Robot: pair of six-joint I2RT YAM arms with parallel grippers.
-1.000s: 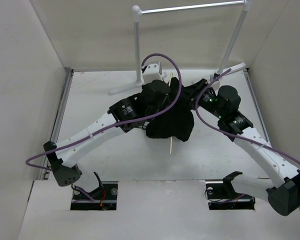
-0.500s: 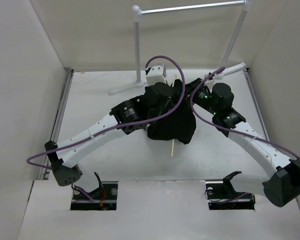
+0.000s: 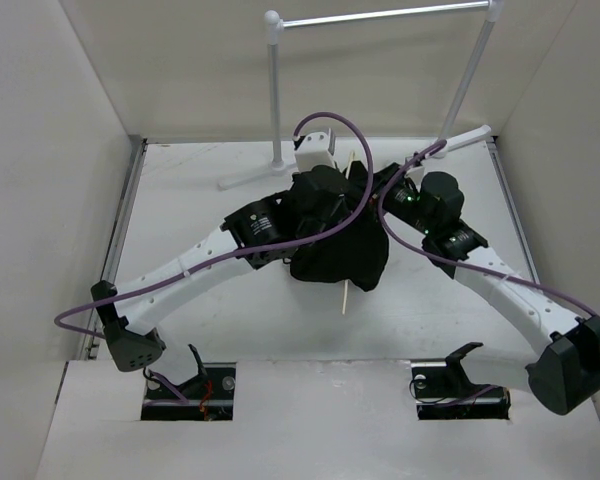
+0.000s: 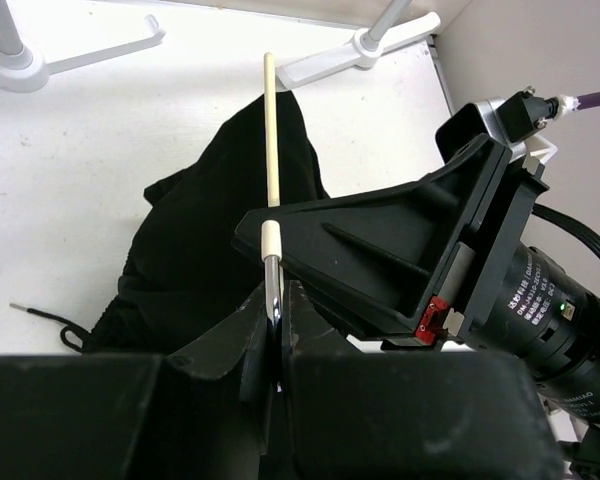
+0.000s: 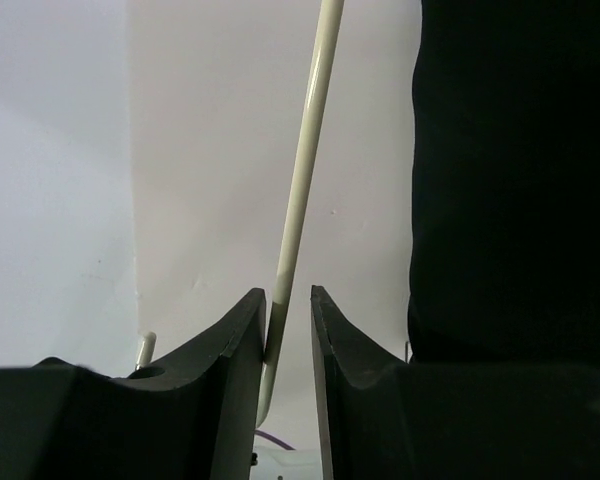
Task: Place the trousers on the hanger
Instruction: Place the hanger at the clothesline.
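Note:
The black trousers point(image 3: 342, 250) hang in a bunched bundle over the pale cream hanger point(image 3: 346, 296) at mid-table; its rod end pokes out below the cloth. In the left wrist view my left gripper point(image 4: 275, 296) is shut on the hanger's metal hook, with the cream rod point(image 4: 271, 140) running up past the trousers point(image 4: 200, 250). My right gripper point(image 5: 288, 296) is open a little around a cream hanger arm point(image 5: 302, 180), which touches only the left finger. The trousers point(image 5: 510, 180) fill the right of that view. From above, both grippers point(image 3: 320, 192) point(image 3: 385, 185) meet at the bundle.
The white-and-silver rail stand point(image 3: 275, 90) stands at the back, its feet point(image 4: 40, 65) point(image 4: 380, 45) on the table just behind the trousers. White walls close in on the left and right. A black drawstring point(image 4: 40, 318) lies on the table.
My right arm has stayed at the hanger and trousers. The left arm and the bundle have barely moved.

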